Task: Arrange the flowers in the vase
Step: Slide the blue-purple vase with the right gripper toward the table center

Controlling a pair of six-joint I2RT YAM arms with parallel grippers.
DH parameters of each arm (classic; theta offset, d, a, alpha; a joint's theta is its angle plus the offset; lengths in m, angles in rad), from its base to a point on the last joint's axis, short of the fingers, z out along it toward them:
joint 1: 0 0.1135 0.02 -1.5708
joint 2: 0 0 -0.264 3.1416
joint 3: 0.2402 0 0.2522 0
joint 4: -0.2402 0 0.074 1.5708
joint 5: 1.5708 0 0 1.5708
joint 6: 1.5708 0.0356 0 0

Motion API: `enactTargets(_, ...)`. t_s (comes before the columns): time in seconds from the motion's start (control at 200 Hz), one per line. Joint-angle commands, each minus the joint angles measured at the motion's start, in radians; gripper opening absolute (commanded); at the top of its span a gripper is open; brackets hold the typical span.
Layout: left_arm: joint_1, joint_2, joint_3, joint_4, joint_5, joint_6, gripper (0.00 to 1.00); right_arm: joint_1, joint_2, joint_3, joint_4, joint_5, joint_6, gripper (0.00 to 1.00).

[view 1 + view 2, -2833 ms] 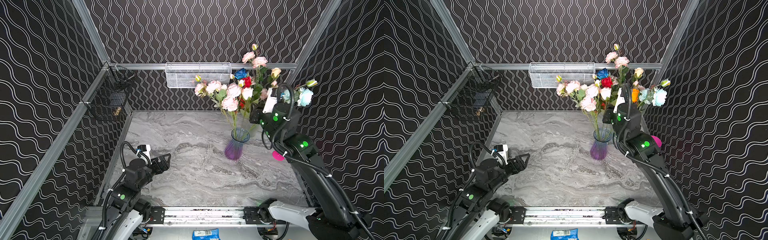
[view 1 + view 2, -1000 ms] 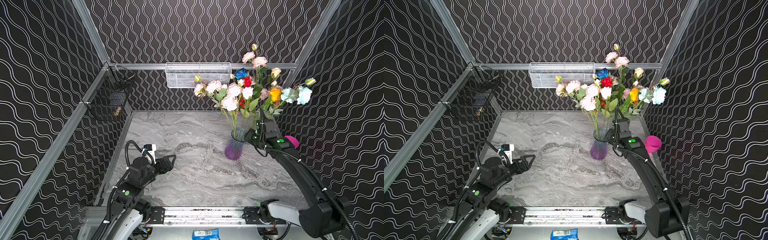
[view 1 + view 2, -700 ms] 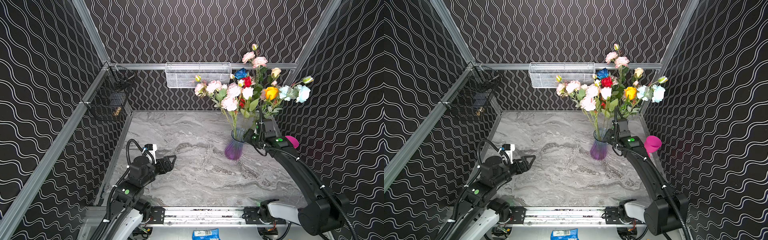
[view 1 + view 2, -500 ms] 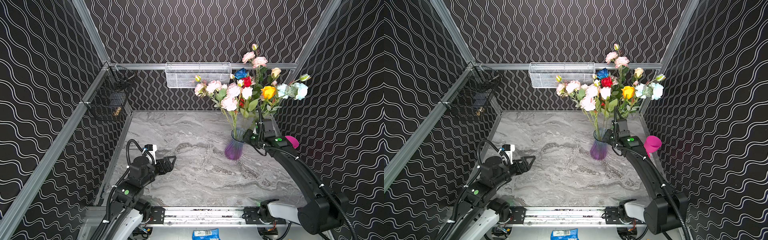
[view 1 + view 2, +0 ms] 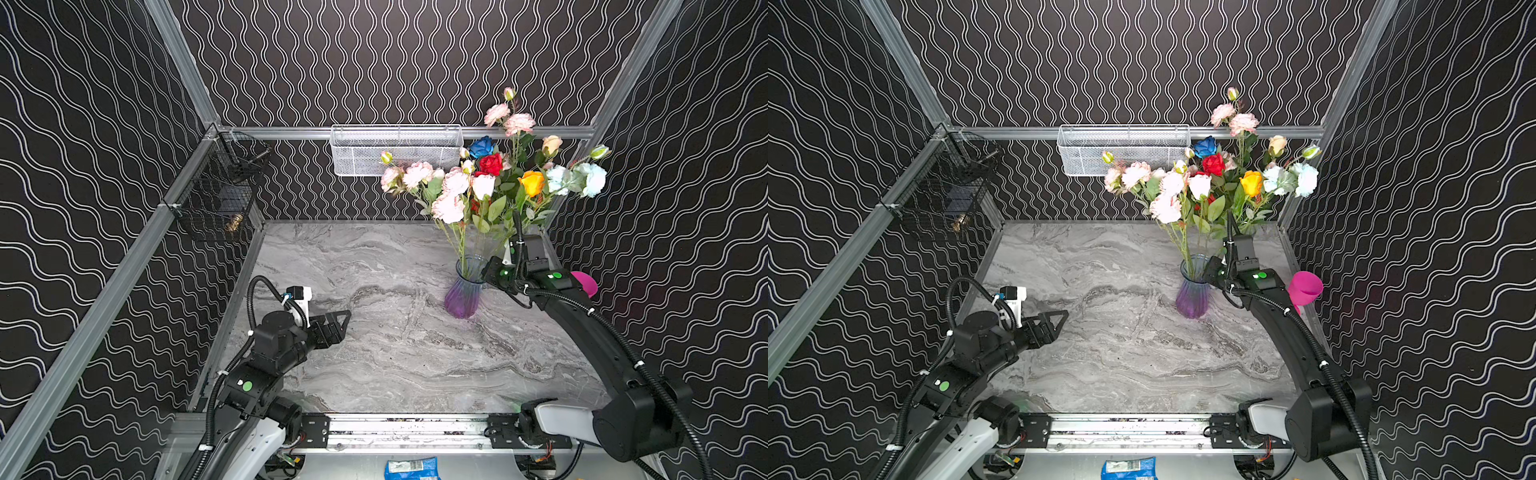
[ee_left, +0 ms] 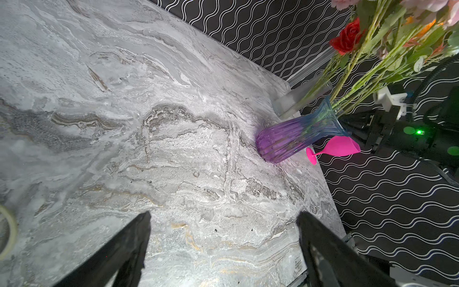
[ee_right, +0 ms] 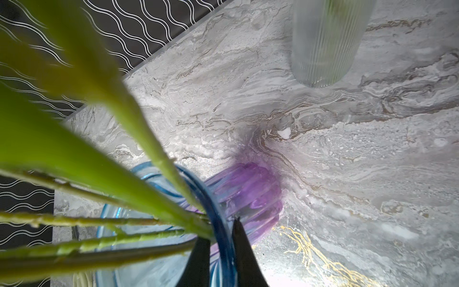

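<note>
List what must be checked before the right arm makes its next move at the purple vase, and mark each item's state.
1. Right gripper seated on the purple vase rim: ok. One finger is inside and one outside, pinching the glass.
2. Vase upright: ok in both top views.
3. Flower stems seated in its mouth: ok.
4. Left gripper out of the way: ok. It is open, empty and well apart from the vase.
5. Pink goblet clear of the right arm: cannot tell. It stands close beside the arm.
6. Clear ribbed glass emptied: cannot tell. Green shows through it.
</note>
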State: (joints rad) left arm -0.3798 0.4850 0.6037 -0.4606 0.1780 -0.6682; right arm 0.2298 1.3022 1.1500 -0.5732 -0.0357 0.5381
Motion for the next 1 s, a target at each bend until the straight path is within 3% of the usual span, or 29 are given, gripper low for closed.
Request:
enactTargets(0.0, 0.002, 0.003, 0.011, -0.004, -0.004, 0.027, 0.95, 0.002, 0.02, 0.022, -0.005, -0.034, -0.027, 0.01)
enactTargets(0.43, 0.0, 0.012, 0.023, 0.005, 0.0, 0.042, 0.95, 0.016, 0.085, 0.098, -0.007, -0.103, -0.011, 0.0)
enactTargets(0.991, 0.0, 0.01, 0.042, -0.015, -0.006, 0.054, 0.96, 0.189, 0.228, 0.255, 0.002, -0.115, 0.017, 0.0)
